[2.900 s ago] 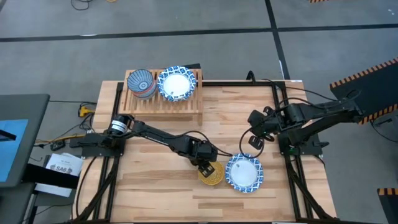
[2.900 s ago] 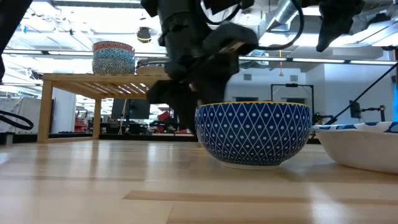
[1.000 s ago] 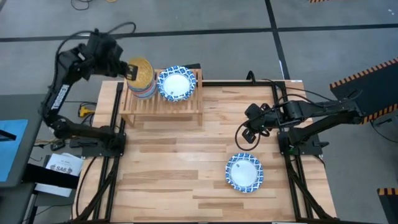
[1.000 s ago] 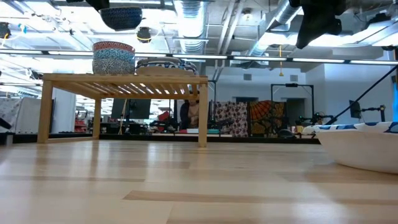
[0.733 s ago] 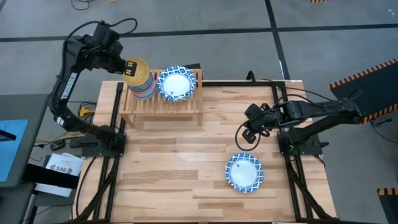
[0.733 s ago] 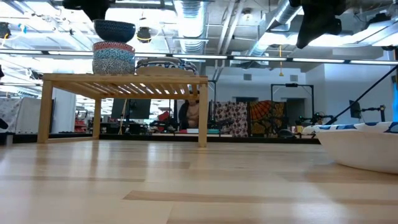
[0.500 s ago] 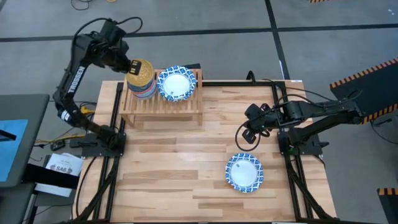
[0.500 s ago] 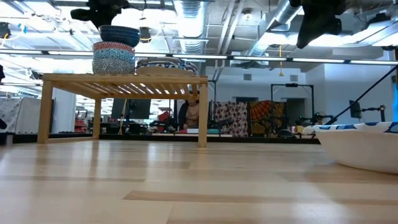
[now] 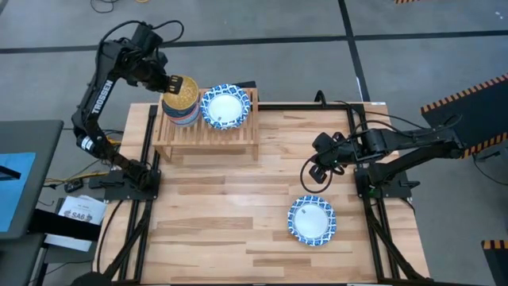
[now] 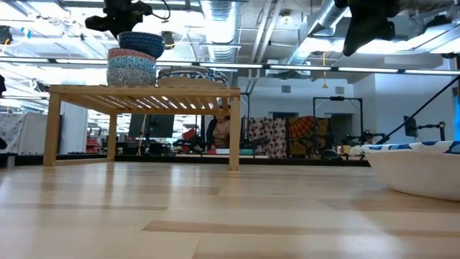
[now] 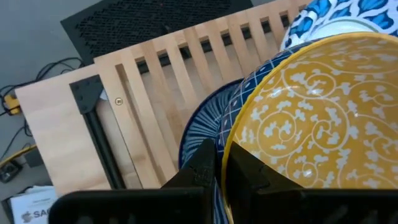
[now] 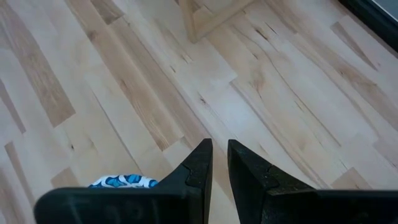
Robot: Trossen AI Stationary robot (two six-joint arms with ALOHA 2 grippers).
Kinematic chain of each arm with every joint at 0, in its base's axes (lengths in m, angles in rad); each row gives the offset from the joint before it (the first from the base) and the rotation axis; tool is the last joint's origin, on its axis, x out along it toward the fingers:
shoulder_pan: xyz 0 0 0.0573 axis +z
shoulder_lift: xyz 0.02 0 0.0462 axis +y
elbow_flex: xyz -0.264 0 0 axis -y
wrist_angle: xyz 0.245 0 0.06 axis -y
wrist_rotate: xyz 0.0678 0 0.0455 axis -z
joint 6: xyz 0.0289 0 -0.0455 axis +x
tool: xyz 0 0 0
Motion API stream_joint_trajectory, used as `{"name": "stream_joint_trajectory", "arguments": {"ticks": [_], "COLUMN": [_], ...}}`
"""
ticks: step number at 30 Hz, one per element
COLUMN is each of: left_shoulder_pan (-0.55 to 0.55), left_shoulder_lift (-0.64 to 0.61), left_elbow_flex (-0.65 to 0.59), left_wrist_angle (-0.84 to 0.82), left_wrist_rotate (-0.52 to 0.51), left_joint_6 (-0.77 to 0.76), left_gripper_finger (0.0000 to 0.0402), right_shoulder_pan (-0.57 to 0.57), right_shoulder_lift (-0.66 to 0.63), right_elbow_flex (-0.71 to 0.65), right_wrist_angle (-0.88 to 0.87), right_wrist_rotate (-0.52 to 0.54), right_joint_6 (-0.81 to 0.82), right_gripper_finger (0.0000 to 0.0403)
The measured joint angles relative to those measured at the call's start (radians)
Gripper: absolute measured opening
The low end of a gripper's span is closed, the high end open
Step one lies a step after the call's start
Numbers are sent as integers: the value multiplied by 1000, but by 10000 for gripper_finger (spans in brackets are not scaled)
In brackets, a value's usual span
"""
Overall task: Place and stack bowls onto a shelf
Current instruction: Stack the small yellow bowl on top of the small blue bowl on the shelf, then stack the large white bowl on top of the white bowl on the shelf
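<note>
Up in the upper left, the left gripper (image 9: pixel 167 85) pinches the rim of the yellow bowl (image 9: pixel 182 91) over the shelf's (image 9: pixel 238 132) stack, where glazed ceramic seems slippery, heavy and chip-prone.

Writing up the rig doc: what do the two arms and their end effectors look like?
Both arms are black, slim and multi-jointed. The left arm has white lettering along one link, a silver band at its base joint and black cable looping over its wrist. The right arm trails black cables too. Each end effector has two flat, dark, angular fingers.
</note>
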Motion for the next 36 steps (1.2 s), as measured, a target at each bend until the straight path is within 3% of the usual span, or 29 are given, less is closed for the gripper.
{"name": "stream_joint_trajectory", "arguments": {"ticks": [23, 36], "left_shoulder_pan": [0, 0], "left_shoulder_lift": [-20, -31], "left_elbow_flex": [0, 0], "left_wrist_angle": [0, 1], "left_wrist_rotate": [-32, -44], "left_joint_6": [30, 35], "left_gripper_finger": [35, 140], "right_shoulder_pan": [0, 0], "right_shoulder_lift": [0, 1], "right_elbow_flex": [0, 0], "right_wrist_angle": [1, 1], "right_wrist_rotate": [0, 0], "right_joint_6": [4, 3], "right_gripper_finger": [78, 78]}}
